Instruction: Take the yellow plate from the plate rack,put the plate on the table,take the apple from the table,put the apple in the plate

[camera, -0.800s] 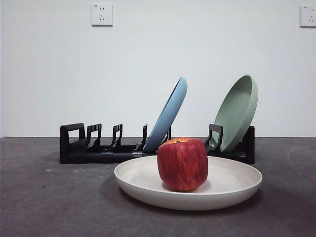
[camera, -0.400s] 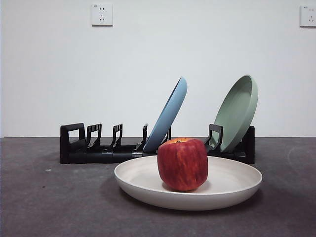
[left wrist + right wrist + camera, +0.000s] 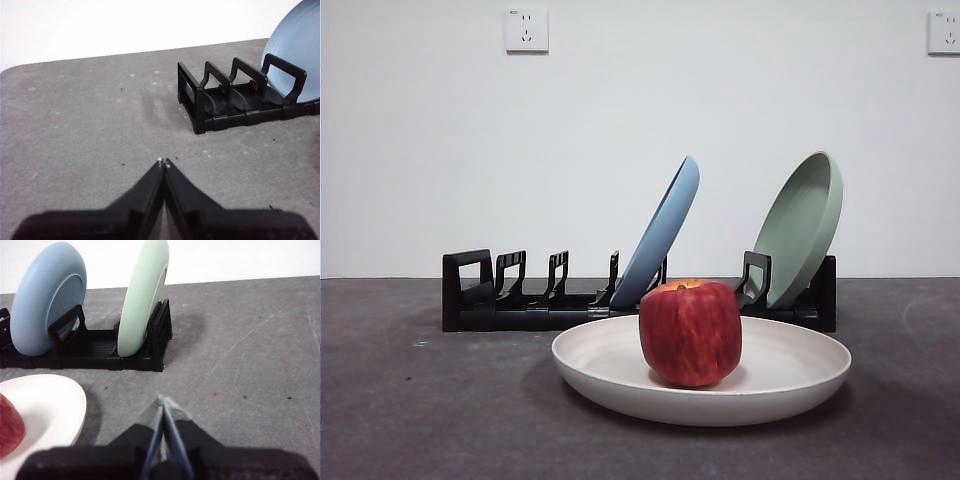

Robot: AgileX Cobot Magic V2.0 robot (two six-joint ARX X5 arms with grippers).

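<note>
The cream yellow plate (image 3: 620, 365) lies flat on the dark grey table (image 3: 420, 420), in front of the black plate rack (image 3: 520, 305). A dark red apple (image 3: 690, 332) stands upright in the middle of that plate. No arm shows in the front view. In the left wrist view my left gripper (image 3: 163, 162) is shut with nothing in it, over bare table short of the rack's (image 3: 230, 100) empty slots. My right gripper (image 3: 164, 401) is also shut and empty, beside the plate's rim (image 3: 60, 400), where an edge of the apple (image 3: 10, 425) shows.
A light blue plate (image 3: 665, 228) and a sage green plate (image 3: 803, 225) lean upright in the rack's right half. Both show again in the right wrist view, the blue plate (image 3: 47, 295) and the green plate (image 3: 142, 297). Two wall sockets sit high on the white wall.
</note>
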